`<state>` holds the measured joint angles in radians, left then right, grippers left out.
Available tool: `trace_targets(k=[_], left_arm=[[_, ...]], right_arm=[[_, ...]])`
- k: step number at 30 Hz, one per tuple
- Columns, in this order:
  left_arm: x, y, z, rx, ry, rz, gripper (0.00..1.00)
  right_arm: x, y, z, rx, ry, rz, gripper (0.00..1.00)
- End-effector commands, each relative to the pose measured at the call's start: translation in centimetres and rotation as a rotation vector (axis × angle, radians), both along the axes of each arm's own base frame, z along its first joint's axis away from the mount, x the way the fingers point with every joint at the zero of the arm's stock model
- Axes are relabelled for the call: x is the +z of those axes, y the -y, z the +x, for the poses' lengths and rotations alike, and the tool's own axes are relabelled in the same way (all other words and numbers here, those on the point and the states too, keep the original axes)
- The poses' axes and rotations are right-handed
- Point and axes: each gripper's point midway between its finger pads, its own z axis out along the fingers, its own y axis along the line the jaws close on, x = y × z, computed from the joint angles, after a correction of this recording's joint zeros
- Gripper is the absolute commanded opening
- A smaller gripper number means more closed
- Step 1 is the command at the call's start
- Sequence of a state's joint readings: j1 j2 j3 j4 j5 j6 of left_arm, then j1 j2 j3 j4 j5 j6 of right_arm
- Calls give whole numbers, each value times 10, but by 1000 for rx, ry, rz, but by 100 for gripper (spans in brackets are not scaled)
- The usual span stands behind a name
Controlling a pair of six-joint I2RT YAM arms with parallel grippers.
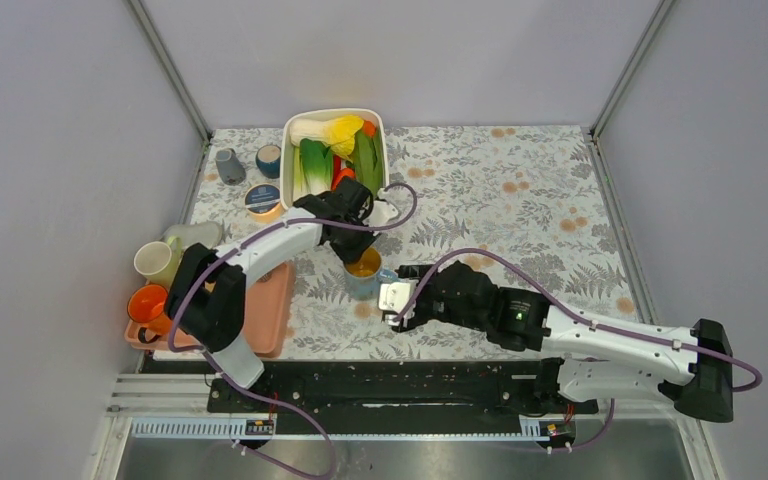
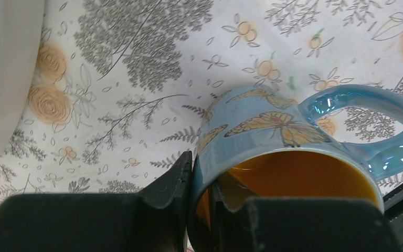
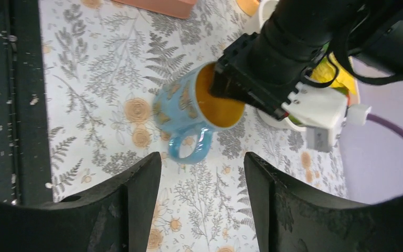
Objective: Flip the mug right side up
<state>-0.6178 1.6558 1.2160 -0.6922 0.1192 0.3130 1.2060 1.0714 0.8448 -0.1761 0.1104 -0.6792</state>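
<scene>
The mug (image 1: 364, 265) (image 2: 262, 131) (image 3: 189, 110), glazed blue with butterflies outside and orange inside, sits pinched in the left gripper (image 1: 355, 250) (image 2: 202, 184). Its jaws are clamped on the rim wall, one finger inside the mouth and one on the outer face. The mouth opens up toward that wrist and looks slightly tilted. Whether the base sits flat on the table (image 1: 520, 200) cannot be told.

The handle (image 2: 367, 121) (image 3: 189, 149) juts out on the side away from the left jaws, toward the right gripper (image 1: 392, 297) (image 3: 202, 163). That gripper's jaws stand apart with nothing between them, well above the handle.

The mug looks like stiff glazed ceramic: fairly heavy, smooth enough to slip, and likely to chip if dropped. A pinch on the wall by the rim, as here, seems sound, provided it stays firm until the base is settled. The handle loop would likely be a poorer hold because the mug could swing on it.

A white tub (image 1: 287, 150) of vegetables lies just beyond the left jaws.
</scene>
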Motion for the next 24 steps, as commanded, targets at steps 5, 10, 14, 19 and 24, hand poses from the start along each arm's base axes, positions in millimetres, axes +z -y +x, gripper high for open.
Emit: trace_targets(k=[5, 10, 14, 19, 24], left_arm=[[90, -26, 12, 85, 90, -191, 0], [136, -85, -24, 142, 121, -146, 0], [145, -142, -72, 223, 73, -57, 0], [148, -194, -108, 365, 75, -1, 0], [148, -231, -130, 475, 54, 55, 0]], right_arm=[[5, 4, -19, 36, -109, 115, 69], [5, 18, 9, -116, -199, 208, 70], [0, 32, 33, -258, -262, 263, 73], [-10, 55, 59, -443, -286, 328, 99], [-17, 85, 81, -626, -282, 373, 99]])
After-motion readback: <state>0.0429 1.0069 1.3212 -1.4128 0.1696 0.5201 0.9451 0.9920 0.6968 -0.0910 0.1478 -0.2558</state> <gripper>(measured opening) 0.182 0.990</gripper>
